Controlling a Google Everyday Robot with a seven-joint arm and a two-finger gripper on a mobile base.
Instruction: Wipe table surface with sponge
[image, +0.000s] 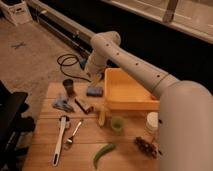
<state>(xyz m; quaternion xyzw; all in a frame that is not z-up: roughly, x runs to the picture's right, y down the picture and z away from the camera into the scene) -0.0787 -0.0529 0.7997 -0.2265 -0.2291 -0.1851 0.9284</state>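
Pale gripper (95, 81) hangs with jaws spread well above the dark-blue sponge (94, 91), which lies near the far edge of the table surface (125, 157), just beside the yellow tub (130, 103). The step looks like the pick-up: descend, close on the sponge. The white arm (135, 65) crosses from the right and bends steeply down.

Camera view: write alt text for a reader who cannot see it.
The robot's open gripper hangs well above the dark-blue sponge on the wooden table surface, beside a yellow tub. A rag, utensils and a long green vegetable lie nearer the camera.
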